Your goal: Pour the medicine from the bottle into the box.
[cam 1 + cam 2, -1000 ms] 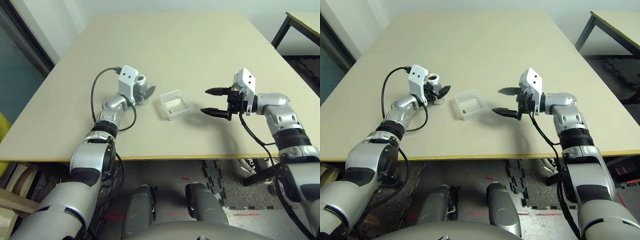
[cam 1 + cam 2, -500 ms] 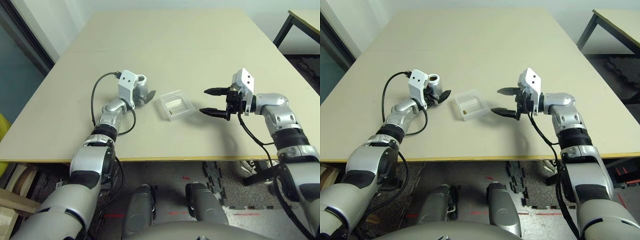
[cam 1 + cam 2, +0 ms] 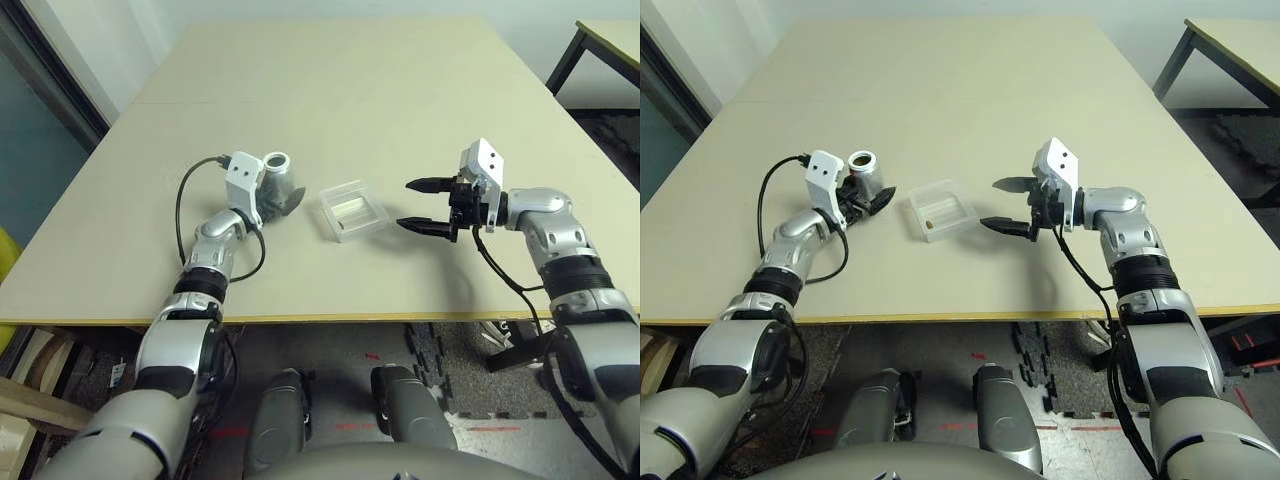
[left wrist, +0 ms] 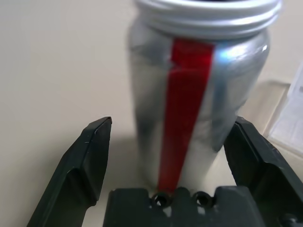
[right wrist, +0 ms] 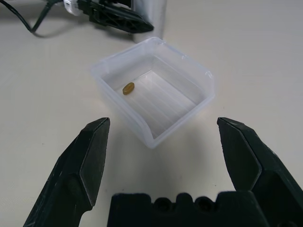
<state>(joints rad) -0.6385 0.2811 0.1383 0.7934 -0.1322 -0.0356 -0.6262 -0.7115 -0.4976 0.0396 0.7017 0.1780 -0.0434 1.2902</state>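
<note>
The bottle is silver with a red stripe and stands upright and uncapped on the table, left of the box. My left gripper is open around its lower body, with a gap only on the left side between finger and bottle. The box is clear plastic and sits mid-table with one small brown pill inside. My right gripper hovers open just right of the box, facing it with nothing held.
The beige table stretches far behind the objects. Its front edge runs close below both arms. A black cable loops off my left wrist. Another table stands at the back right.
The bottle went from tilted in my left gripper to standing upright. The left gripper opened a little wider and slid slightly left. The right arm barely moved.
</note>
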